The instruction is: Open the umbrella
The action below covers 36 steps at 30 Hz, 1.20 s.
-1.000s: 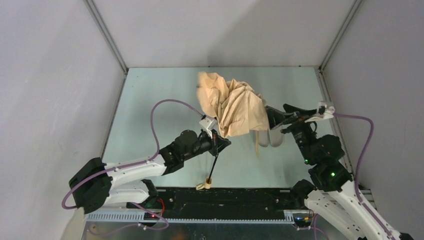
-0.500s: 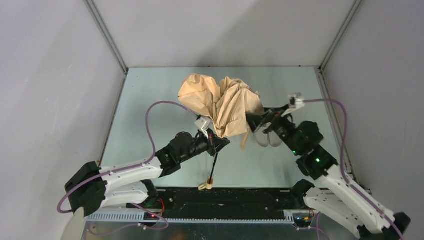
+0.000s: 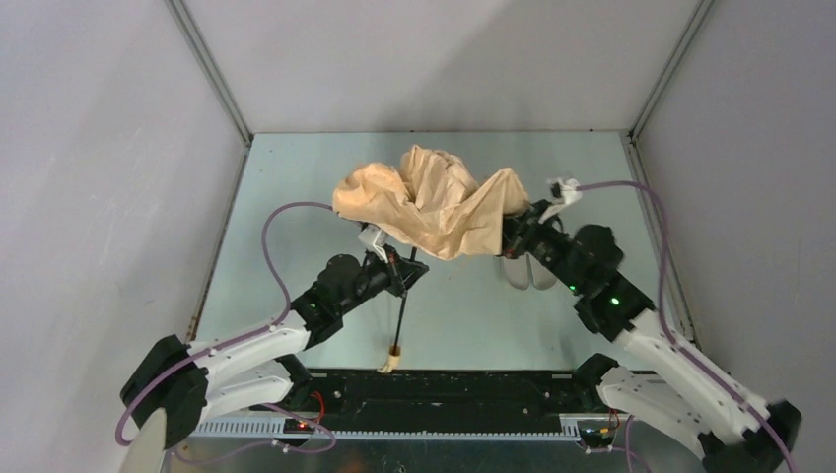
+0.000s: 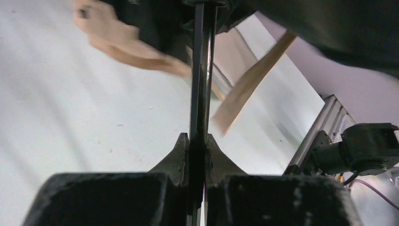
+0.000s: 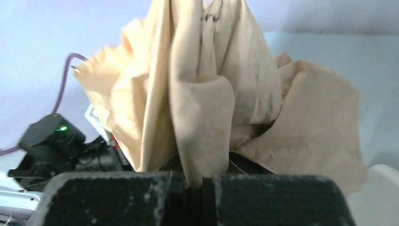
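Seen from above, the umbrella (image 3: 434,202) hangs half-spread and crumpled over the middle of the table (image 3: 286,197). Its fabric is bunched between the two arms, and its thin black shaft (image 3: 399,320) slants down toward the near edge, ending in the handle (image 3: 389,364); a pale sleeve (image 3: 524,273) lies on the table under its right side. The left wrist view shows the left gripper (image 4: 197,148) clenched on the shaft, with a tan strap (image 4: 249,84) dangling beyond, and the right wrist view shows the right gripper (image 5: 197,183) pinched tight on a fold of the fabric.
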Each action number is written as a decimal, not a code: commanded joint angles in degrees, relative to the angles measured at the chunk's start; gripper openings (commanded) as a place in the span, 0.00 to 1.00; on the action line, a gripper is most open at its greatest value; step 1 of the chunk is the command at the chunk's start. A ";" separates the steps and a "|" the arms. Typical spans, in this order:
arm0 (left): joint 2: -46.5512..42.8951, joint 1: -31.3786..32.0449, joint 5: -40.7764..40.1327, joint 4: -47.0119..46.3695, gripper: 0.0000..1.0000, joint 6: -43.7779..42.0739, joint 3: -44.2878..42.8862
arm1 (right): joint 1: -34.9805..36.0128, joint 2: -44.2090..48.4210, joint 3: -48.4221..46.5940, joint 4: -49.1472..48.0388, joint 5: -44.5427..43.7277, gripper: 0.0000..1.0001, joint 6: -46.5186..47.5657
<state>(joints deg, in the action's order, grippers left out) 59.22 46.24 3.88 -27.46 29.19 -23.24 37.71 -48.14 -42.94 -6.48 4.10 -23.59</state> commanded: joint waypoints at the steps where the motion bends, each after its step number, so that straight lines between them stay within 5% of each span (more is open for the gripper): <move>1: -4.49 -7.03 -3.67 -1.57 0.00 5.28 1.06 | -0.62 13.92 -3.47 8.90 -9.15 0.00 4.77; 5: -5.78 -8.30 -4.56 -0.52 0.00 4.80 0.94 | -0.73 25.12 -3.36 16.41 -19.89 0.23 5.34; 9: -6.01 -8.32 -0.93 -2.47 0.00 3.92 0.85 | -0.72 31.79 -2.14 17.84 -25.47 0.70 5.79; 13: -6.13 -8.24 1.62 -4.24 0.00 3.14 0.88 | -0.77 30.64 -0.64 16.00 -23.51 0.90 5.32; 20: -5.51 -6.72 2.25 -5.55 0.00 2.67 0.39 | 0.58 16.79 -0.47 5.54 -11.69 0.95 0.98; 27: -1.81 -0.88 -3.00 -2.97 0.00 0.41 -2.48 | 10.32 -2.65 -3.58 -7.76 -15.79 0.95 -0.24; 33: 0.90 4.92 -9.21 -0.38 0.00 -2.60 -4.96 | 10.95 -17.73 -10.17 -5.88 -17.35 0.95 -2.41; 35: 2.10 6.13 -11.54 0.64 0.00 -3.56 -5.83 | 11.03 -20.61 -12.12 -4.26 -19.80 0.88 -2.04; 36: 2.87 6.54 -12.46 1.90 0.00 -4.06 -6.15 | 11.05 -21.08 -12.50 -3.94 -21.73 0.75 -1.74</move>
<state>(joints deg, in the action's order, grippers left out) 60.95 50.85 -2.42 -22.31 29.39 -24.69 48.34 -66.22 -50.22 -8.67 -12.01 -24.73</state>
